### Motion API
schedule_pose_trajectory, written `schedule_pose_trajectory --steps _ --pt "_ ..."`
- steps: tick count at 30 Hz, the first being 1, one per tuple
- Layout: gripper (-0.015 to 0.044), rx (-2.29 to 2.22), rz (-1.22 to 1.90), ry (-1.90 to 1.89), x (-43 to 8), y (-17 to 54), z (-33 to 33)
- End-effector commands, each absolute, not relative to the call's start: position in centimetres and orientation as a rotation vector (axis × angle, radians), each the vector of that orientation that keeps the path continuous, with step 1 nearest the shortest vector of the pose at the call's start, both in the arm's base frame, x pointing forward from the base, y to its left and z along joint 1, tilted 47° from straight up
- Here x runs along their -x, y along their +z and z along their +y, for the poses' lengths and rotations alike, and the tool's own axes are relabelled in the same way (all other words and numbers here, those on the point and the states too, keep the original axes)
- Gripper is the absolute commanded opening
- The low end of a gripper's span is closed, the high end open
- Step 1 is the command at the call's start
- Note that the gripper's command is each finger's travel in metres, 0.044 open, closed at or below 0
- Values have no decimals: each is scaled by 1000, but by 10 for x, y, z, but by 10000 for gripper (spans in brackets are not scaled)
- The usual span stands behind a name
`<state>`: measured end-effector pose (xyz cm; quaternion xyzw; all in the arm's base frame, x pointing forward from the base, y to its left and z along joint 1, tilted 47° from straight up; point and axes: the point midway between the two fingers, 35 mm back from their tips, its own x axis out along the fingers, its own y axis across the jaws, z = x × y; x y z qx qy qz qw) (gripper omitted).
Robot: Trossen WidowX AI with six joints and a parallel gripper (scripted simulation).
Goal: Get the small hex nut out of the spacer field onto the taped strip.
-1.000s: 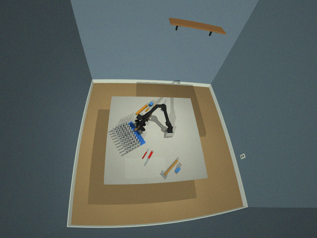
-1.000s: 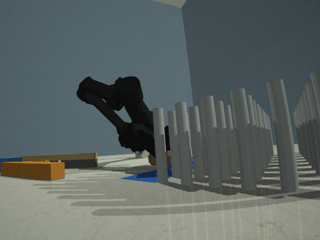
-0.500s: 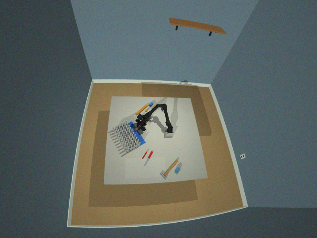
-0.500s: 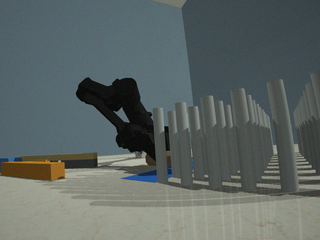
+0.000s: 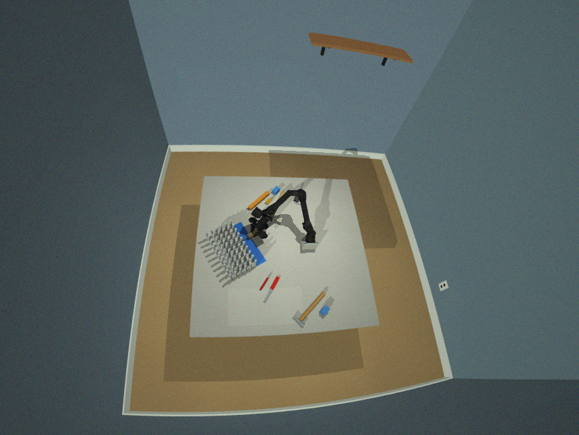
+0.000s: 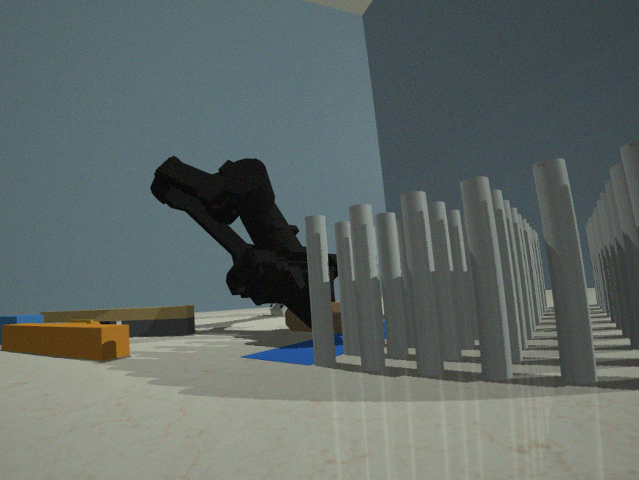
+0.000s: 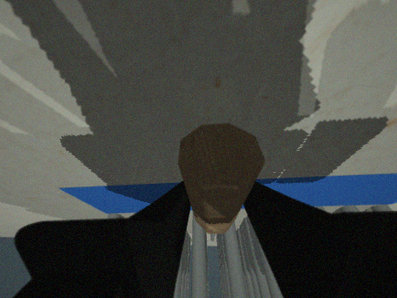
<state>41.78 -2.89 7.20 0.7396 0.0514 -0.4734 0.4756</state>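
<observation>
My hand: the black two-finger gripper (image 5: 251,234) (image 6: 311,321) (image 7: 214,183) is pinching a fat brown wooden handle (image 5: 253,233) (image 6: 295,319) (image 7: 221,160).
Where my hand is: low, at the flat blue taped strip (image 5: 259,257) (image 6: 288,353) (image 7: 338,192), in front of the round grey metal spacers (image 5: 235,276) (image 6: 420,289) (image 7: 198,256).
Nut: I can't pick it out, so I can't tell how near my hand it is.
Handle: one, pointing at the spacers.
Tool's far end: too small to make out.
Spacers: lots, standing up in rows, too crowded to count.
Blue strip: one, along the front of the spacers.
Red things: two, a thin one (image 5: 264,283) and a red-handled one with a grey blade (image 5: 274,283), side by side.
Hammer: one, with a wooden stick and grey head (image 5: 312,306).
Blue blocks: two, one (image 5: 324,310) by the hammer, one (image 5: 276,189) by the long orange bar (image 5: 258,200) (image 6: 62,339).
Orange bar: one, lying flat.
</observation>
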Motion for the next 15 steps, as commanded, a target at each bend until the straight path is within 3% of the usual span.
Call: schedule_pose_trajectory --steps 1,15 --pt "0 -1808 130 -1151 -416 74 -29" --pt "0 -1807 130 -1152 -408 76 -33"
